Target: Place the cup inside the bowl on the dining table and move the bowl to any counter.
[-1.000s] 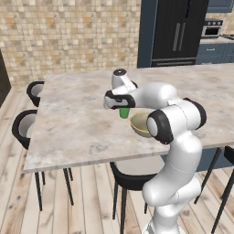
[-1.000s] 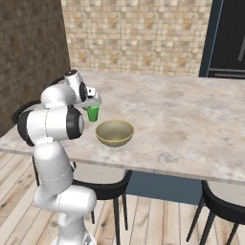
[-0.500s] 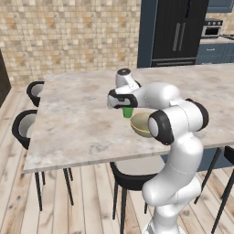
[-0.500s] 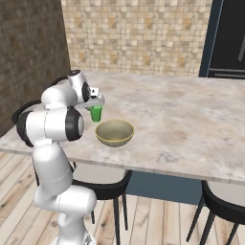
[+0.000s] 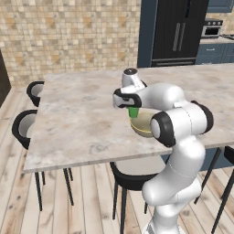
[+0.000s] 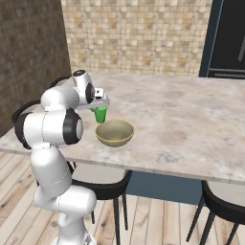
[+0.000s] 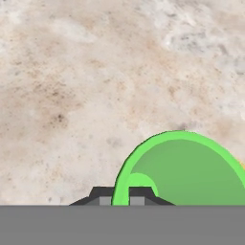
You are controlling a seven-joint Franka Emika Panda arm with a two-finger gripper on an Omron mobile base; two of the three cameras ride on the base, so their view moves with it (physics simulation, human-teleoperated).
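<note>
Holding the cup (image 6: 100,115) above the bowl's (image 6: 115,134) rim; bowl seemingly empty.

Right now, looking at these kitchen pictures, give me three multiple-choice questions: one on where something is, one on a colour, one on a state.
1. Where is the bowl?
A. on the dining table
B. on a chair
C. on the floor

2. What colour is the cup?
A. red
B. bright green
C. white

3. What is the gripper doing?
A. hanging open with nothing in it
B. holding the cup clear of the table
C. gripping the bowl's rim

Answers:
1 A, the bowl rests on the marbled top near its front edge.
2 B, the green shows in all three views.
3 B, the jaws pinch the cup's rim above the tabletop, beside the bowl.
</note>
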